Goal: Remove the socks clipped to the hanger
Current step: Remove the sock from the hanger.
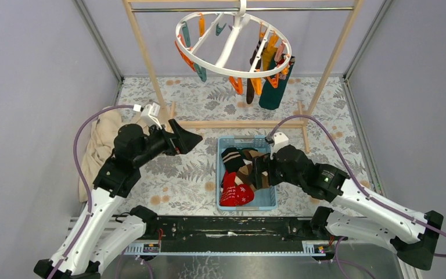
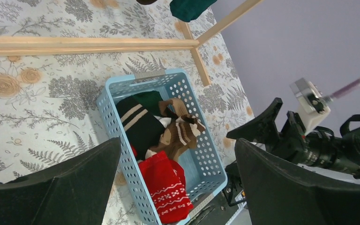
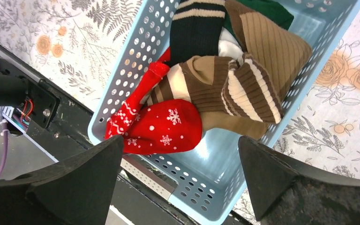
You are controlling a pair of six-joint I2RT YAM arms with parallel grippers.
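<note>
The white ring hanger hangs from the wooden rack's top bar, tilted. On its right side a dark teal sock and a brown sock hang from clips among orange and teal ones. Other socks lie in the blue basket: a red patterned sock, a brown striped sock and a black striped sock. My left gripper stands open and empty left of the basket, also seen in the wrist view. My right gripper hovers open and empty over the basket.
The wooden rack frame stands at the back, with its base bar just behind the basket. A beige cloth lies at the left by my left arm. Grey walls close in both sides.
</note>
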